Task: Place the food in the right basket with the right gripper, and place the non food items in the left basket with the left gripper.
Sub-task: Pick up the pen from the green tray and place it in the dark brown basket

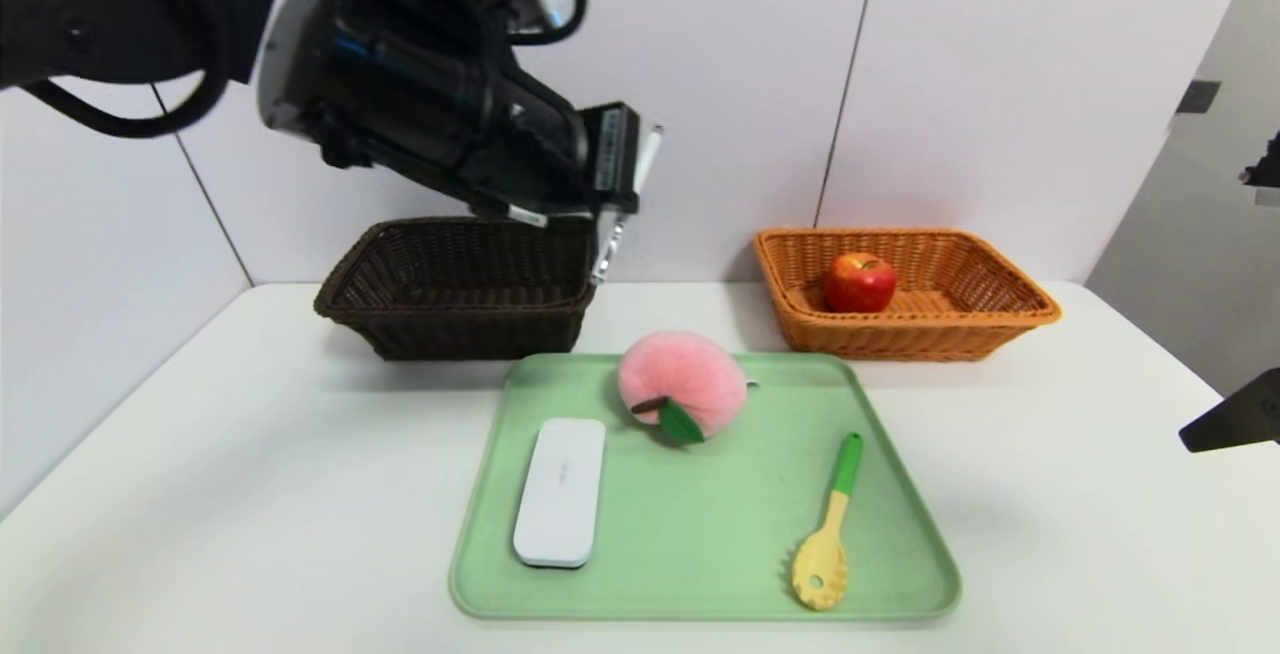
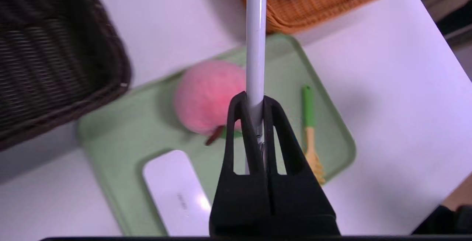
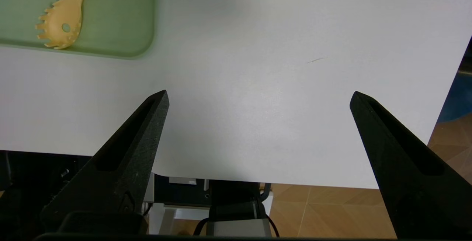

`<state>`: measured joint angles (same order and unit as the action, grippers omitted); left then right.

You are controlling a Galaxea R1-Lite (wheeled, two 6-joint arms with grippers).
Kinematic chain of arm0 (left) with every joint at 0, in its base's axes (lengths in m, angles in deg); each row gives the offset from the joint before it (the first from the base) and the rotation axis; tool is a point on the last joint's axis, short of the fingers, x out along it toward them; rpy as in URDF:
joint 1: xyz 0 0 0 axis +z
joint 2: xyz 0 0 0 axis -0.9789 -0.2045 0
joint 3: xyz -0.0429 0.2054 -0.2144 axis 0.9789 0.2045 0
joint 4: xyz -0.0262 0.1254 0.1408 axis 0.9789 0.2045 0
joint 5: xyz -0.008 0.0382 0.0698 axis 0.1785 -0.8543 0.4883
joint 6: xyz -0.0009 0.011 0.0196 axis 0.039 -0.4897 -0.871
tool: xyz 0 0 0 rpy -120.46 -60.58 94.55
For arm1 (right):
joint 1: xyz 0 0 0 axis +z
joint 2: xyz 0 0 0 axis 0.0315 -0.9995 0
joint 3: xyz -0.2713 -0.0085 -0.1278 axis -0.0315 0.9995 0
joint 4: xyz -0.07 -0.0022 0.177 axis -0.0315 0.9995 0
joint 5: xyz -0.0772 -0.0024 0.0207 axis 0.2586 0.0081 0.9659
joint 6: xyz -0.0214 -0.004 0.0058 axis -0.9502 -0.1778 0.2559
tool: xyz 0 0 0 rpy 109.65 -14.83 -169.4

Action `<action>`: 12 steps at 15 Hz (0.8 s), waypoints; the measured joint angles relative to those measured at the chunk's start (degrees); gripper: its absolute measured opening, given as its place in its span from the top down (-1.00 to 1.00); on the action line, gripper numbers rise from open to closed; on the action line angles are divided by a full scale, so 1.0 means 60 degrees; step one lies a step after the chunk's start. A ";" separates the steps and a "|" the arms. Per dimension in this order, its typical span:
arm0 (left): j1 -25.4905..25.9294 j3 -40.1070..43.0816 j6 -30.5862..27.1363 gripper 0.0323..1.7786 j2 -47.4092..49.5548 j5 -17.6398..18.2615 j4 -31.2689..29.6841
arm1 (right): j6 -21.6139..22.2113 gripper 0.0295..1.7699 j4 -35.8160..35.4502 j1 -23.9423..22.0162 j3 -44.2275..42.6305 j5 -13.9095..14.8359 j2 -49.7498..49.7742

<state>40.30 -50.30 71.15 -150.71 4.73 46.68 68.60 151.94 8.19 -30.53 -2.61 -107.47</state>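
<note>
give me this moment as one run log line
left gripper: shut on white pen, raised near dark basket | right gripper: open, parked over table edge | apple: in orange basket

A white bench (image 1: 250, 494) carries three things directly. A green tray (image 1: 700, 534) lies at the centre, toward 6 o'clock. A dark basket (image 1: 450, 324) stands at 11 o'clock from the tray, an orange basket (image 1: 990, 329) at 1 o'clock, both near its far edge.
</note>
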 joint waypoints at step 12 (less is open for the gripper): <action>0.4958 0.0203 -0.1028 0.98 -0.1851 0.0996 -0.1493 | 0.0018 -0.91 -0.0293 0.0000 0.0144 0.0000 -0.0073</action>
<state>70.04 -49.08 64.99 -161.81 10.71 37.72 68.71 150.18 8.19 -29.66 -2.61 -107.91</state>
